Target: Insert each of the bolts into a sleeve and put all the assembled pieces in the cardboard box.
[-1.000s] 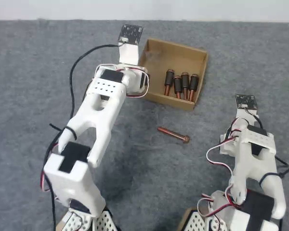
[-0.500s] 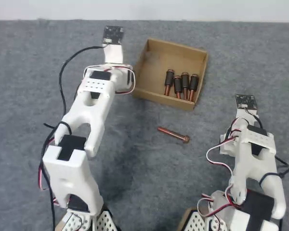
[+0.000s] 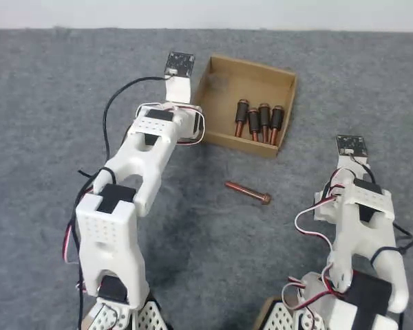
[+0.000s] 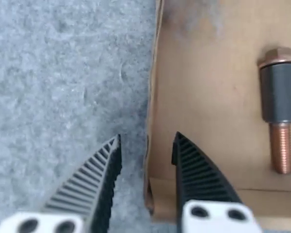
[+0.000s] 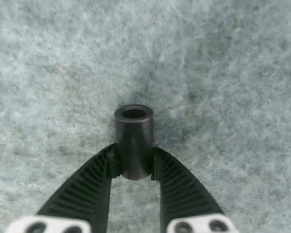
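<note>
Right gripper (image 5: 133, 160) is clamped on a sleeve (image 5: 133, 133) with the bore exposed, judged ready to receive the bolt (image 3: 248, 192). The bolt is found loose on the table (image 3: 48, 103), just near of the box (image 3: 234, 142). Four assembled pieces (image 3: 259, 120) are stowed inside. Left gripper (image 4: 147, 137) is held narrowly parted and empty, astride the box's left wall.

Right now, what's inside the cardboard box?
Four sleeved bolts lie side by side toward the right of the cardboard box. The rest of its floor shows bare. The floor directly under them is covered.
</note>
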You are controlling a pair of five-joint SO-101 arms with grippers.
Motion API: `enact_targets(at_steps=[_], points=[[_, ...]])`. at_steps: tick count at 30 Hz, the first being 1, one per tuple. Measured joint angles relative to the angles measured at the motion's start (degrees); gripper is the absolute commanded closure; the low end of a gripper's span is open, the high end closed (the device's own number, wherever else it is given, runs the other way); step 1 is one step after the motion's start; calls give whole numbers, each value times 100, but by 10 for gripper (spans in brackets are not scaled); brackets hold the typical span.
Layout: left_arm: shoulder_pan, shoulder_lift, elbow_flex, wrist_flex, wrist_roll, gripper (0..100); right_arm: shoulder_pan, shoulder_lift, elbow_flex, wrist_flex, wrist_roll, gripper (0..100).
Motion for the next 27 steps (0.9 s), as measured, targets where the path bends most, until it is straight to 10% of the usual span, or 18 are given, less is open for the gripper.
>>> enact_targets(at_steps=[18,27], points=[[141,-563,-18,1758,-580,990,0,0,0,0,0,991],[88,-1785,1916,897,-1987,991,0,0,0,0,0,991]])
